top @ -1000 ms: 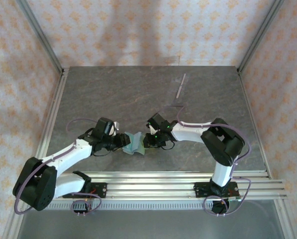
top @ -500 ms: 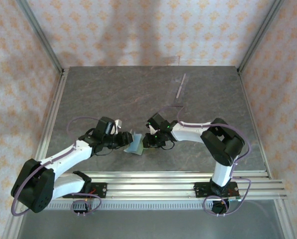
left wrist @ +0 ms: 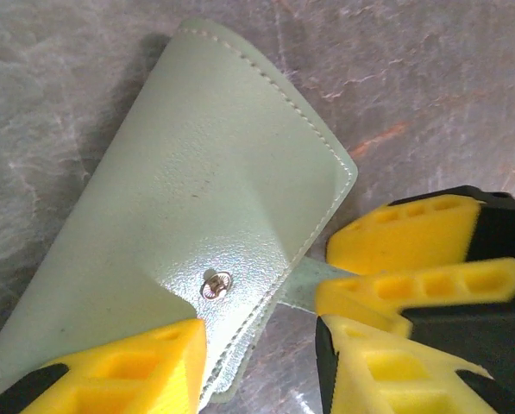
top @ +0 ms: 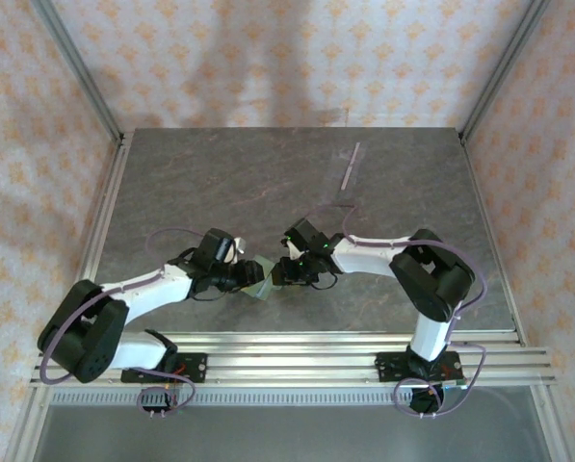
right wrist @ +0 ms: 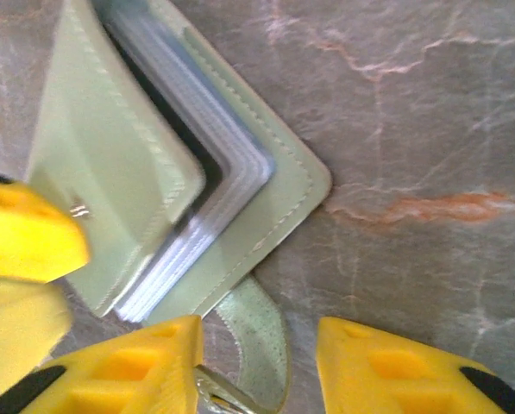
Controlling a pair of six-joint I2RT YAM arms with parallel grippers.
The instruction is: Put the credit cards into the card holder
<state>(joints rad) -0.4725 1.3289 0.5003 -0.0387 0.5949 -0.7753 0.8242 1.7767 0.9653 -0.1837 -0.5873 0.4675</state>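
Changes vs 1 s ago, overhead: left arm's shoulder and elbow have swung in toward centre, and left fingers (top: 245,279) now sit further right, up against card holder (top: 260,288). It was a wider blue-green patch, w/ a blue face on top half a sec ago. Now it reads as a smaller sage shape. Right arm pose approx unchanged, right fingers (top: 283,273) in same spot on the other side.

Position now: card holder lies on grey veined surface (top: 268,183) btw the two sets of fingers, toward the near edge. Thin clear strip (top: 351,166) lies far back, well apart.

Left wrist cam: card holder (left wrist: 205,190) folded shut, outer face up, stitched border, metal snap stud (left wrist: 216,285) near its lower corner. Left fingers (left wrist: 136,366) are spread. One overlaps that corner, contact can't tell. The other is clear of it w/ bare surface in the gap, so no pinch.

Right wrist cam: card holder (right wrist: 110,190) seen from its open edge, flap slightly lifted, w/ stacked pale-bluish layered edges (right wrist: 227,185) inside the fold. Can't tell cards from pocket layers. Snap tab (right wrist: 261,341) pokes out from under it and lies btw right fingers (right wrist: 128,371). These are spread wide, w/ the tab just beside one and apart from the other, not gripped. Blurred yellow tips of left fingers (right wrist: 24,237) overlap the flap at frame's left edge.

Writing: stud face has some relief, too small to read.
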